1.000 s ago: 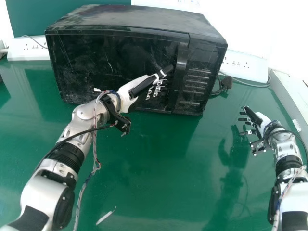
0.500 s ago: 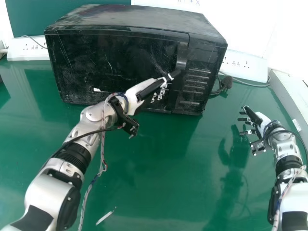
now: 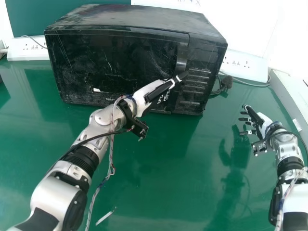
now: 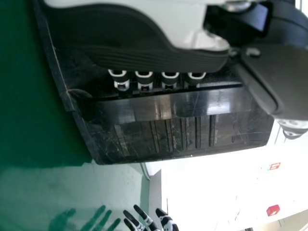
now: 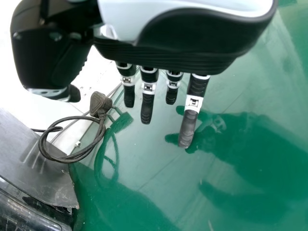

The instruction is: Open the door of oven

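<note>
1. black microwave oven (image 3: 130,17) sits on the green counter (image 3: 159,168), its door (image 3: 110,57) shut and facing the robot.
2. the left robot hand (image 3: 142,102) has slid along the door towards the robot's right – from short of the upright handle (image 3: 182,57) to right up at its lower part. i cannot tell whether that hand is open or closed.
3. that shift probably ends the approach; securing the handle and drawing the door outwards would come next, with a slip off the smooth bar as the likely risk.
4. the right robot hand (image 3: 263,124) is open, fingers straight, over the counter to the right of the microwave, and has stayed put.
5. on the door's lower left is a small pale label (image 3: 97,90), its wording too small to read; pale lettering (image 3: 112,99) has come out from behind the left hand and wrist – some marks also sit on the wall above (image 3: 188,2).
</note>
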Motion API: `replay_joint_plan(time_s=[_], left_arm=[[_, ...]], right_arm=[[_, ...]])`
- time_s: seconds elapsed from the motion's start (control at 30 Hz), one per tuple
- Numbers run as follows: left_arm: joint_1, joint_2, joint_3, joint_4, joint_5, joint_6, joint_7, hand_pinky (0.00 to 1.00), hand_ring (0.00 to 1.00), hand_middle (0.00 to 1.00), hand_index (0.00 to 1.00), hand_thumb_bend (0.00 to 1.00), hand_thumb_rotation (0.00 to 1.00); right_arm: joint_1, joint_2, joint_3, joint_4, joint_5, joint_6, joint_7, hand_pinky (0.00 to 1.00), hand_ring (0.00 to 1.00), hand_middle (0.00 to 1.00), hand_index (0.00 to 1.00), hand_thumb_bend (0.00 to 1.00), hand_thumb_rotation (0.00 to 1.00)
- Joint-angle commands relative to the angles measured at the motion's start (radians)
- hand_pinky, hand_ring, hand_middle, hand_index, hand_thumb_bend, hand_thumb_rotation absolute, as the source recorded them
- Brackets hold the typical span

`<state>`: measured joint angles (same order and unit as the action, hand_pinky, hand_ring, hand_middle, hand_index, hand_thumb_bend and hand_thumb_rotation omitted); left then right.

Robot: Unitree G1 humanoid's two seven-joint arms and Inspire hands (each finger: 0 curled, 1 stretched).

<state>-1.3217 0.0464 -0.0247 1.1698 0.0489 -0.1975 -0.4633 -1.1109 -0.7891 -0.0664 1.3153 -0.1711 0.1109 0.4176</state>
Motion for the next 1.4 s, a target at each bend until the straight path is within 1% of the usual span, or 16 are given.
replay_joint_plan(time_s=[0.0, 0.1, 0.2, 0.3, 0.47, 0.57, 0.63, 0.7, 0.8, 0.9, 0.97, 1.03, 1.1, 1.17, 1.3, 1.37], left_arm=[[0.002, -0.024, -0.006, 0.016, 0.004, -0.013, -0.009, 0.81, 0.94, 1.00, 1.00, 1.00, 0.90], [0.008, -0.030, -0.002, 0.023, 0.000, -0.048, -0.015, 0.78, 0.92, 0.99, 0.98, 1.00, 0.88], [0.009, -0.032, 0.000, 0.029, -0.002, -0.073, -0.030, 0.74, 0.89, 0.96, 0.96, 1.00, 0.88], [0.008, -0.034, 0.009, 0.036, -0.015, -0.082, -0.064, 0.73, 0.86, 0.92, 0.95, 1.00, 0.87], [0.004, -0.035, 0.009, 0.043, -0.019, -0.098, -0.101, 0.70, 0.80, 0.85, 0.92, 1.00, 0.87], [0.004, -0.034, 0.004, 0.045, -0.015, -0.113, -0.111, 0.67, 0.77, 0.83, 0.91, 1.00, 0.87], [0.004, -0.034, 0.005, 0.047, -0.015, -0.120, -0.115, 0.65, 0.75, 0.81, 0.90, 1.00, 0.86], [0.003, -0.034, 0.002, 0.047, -0.011, -0.129, -0.115, 0.62, 0.72, 0.78, 0.89, 1.00, 0.86], [0.003, -0.031, -0.006, 0.046, -0.002, -0.147, -0.113, 0.58, 0.68, 0.73, 0.87, 1.00, 0.88], [0.003, -0.029, -0.007, 0.045, 0.000, -0.148, -0.112, 0.55, 0.63, 0.68, 0.85, 1.00, 0.89], [0.002, -0.028, -0.007, 0.044, 0.001, -0.148, -0.113, 0.54, 0.61, 0.66, 0.83, 1.00, 0.89], [0.002, -0.026, -0.009, 0.045, 0.003, -0.151, -0.114, 0.53, 0.59, 0.65, 0.83, 1.00, 0.89], [0.002, -0.024, -0.011, 0.045, 0.007, -0.153, -0.112, 0.51, 0.57, 0.63, 0.82, 1.00, 0.89], [0.000, -0.025, -0.011, 0.046, 0.010, -0.146, -0.104, 0.50, 0.55, 0.61, 0.81, 1.00, 0.89], [-0.005, -0.031, -0.005, 0.048, 0.006, -0.132, -0.097, 0.45, 0.50, 0.56, 0.79, 1.00, 0.86], [-0.006, -0.034, -0.001, 0.046, 0.002, -0.126, -0.093, 0.43, 0.48, 0.54, 0.78, 1.00, 0.85]], right_arm=[[0.064, 0.025, 0.010, 0.037, -0.012, 0.041, 0.026, 0.73, 0.79, 0.86, 0.94, 0.60, 0.55], [0.063, 0.026, 0.009, 0.036, -0.010, 0.044, 0.024, 0.74, 0.80, 0.87, 0.94, 0.57, 0.54], [0.064, 0.025, 0.004, 0.038, -0.008, 0.044, 0.028, 0.68, 0.73, 0.85, 0.95, 0.60, 0.53], [0.064, 0.025, 0.012, 0.037, -0.017, 0.037, 0.026, 0.70, 0.78, 0.86, 0.94, 0.62, 0.51], [0.061, 0.026, 0.028, 0.036, -0.030, 0.031, 0.030, 0.72, 0.78, 0.85, 0.95, 0.58, 0.60], [0.058, 0.028, 0.027, 0.037, -0.028, 0.041, 0.012, 0.69, 0.76, 0.85, 0.93, 0.58, 0.61], [0.055, 0.030, 0.020, 0.037, -0.020, 0.050, 0.010, 0.67, 0.75, 0.85, 0.94, 0.58, 0.58], [0.056, 0.030, 0.022, 0.037, -0.023, 0.049, 0.015, 0.67, 0.75, 0.84, 0.94, 0.57, 0.58], [0.058, 0.028, 0.022, 0.039, -0.025, 0.045, 0.022, 0.71, 0.78, 0.87, 0.95, 0.58, 0.59], [0.055, 0.032, 0.036, 0.037, -0.039, 0.042, 0.008, 0.69, 0.75, 0.85, 0.93, 0.59, 0.62], [0.052, 0.030, 0.041, 0.037, -0.042, 0.044, 0.020, 0.70, 0.75, 0.87, 0.93, 0.56, 0.65], [0.053, 0.029, 0.042, 0.037, -0.041, 0.040, 0.024, 0.70, 0.74, 0.85, 0.93, 0.58, 0.66], [0.053, 0.028, 0.039, 0.037, -0.035, 0.037, 0.032, 0.74, 0.78, 0.87, 0.94, 0.58, 0.64], [0.052, 0.028, 0.043, 0.037, -0.039, 0.037, 0.032, 0.75, 0.81, 0.87, 0.95, 0.59, 0.62], [0.056, 0.028, 0.034, 0.037, -0.030, 0.031, 0.030, 0.74, 0.79, 0.86, 0.95, 0.62, 0.61], [0.057, 0.029, 0.031, 0.038, -0.027, 0.033, 0.028, 0.76, 0.81, 0.87, 0.96, 0.59, 0.61]])
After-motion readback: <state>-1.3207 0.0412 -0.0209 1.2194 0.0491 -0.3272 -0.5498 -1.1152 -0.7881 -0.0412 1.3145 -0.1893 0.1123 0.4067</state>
